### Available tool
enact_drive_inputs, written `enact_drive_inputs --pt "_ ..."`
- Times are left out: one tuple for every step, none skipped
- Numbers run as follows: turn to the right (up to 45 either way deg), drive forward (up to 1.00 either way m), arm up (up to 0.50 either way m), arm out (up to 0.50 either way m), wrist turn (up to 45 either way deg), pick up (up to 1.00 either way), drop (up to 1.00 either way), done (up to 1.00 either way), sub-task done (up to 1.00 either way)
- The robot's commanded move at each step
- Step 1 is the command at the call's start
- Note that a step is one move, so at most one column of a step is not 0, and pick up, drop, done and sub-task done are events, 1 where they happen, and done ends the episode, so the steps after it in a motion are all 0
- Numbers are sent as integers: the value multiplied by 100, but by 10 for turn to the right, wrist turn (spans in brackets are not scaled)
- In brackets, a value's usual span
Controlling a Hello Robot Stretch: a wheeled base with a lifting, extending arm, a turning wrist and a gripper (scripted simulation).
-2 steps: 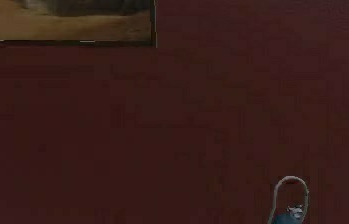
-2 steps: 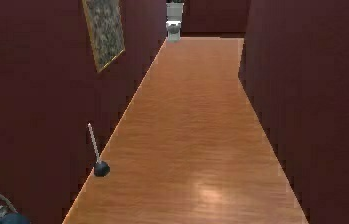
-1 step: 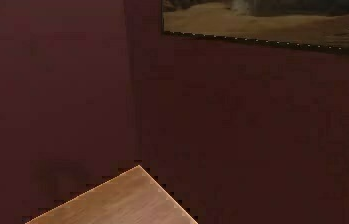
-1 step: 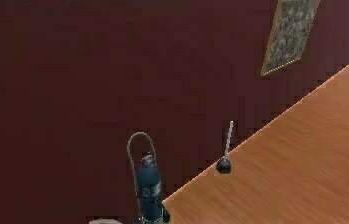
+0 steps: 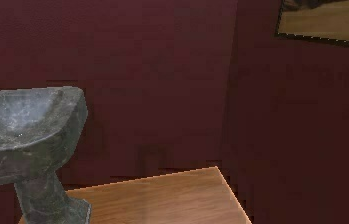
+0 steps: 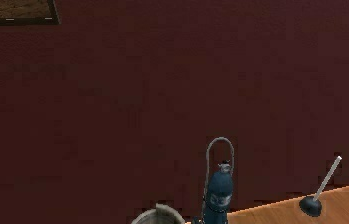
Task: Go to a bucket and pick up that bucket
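In the arm side view, an upright object like a vacuum cleaner rises from the bottom edge just right of the middle. It has a dark bluish body and one thin grey loop curving up against the bare dark red wall. Left of it, a round pale grey rim [image 6: 157, 212] pokes up from the bottom edge; it could be a bucket's top, but too little of it shows to tell.
A dark plunger [image 6: 319, 196] stands on the wooden floor [image 6: 302, 216] at the arm side view's lower right. A grey stone pedestal sink [image 5: 32, 140] stands at the forward view's left on wooden floor [image 5: 162, 198]. Dark red walls close in, with framed pictures [image 5: 322, 20] [image 6: 20, 10].
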Motion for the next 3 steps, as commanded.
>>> enact_drive_inputs --pt "0 0 18 0 0 0 0 0 0" --pt "0 0 0 14 0 0 0 0 0" --pt "0 0 0 0 450 0 0 0 0"
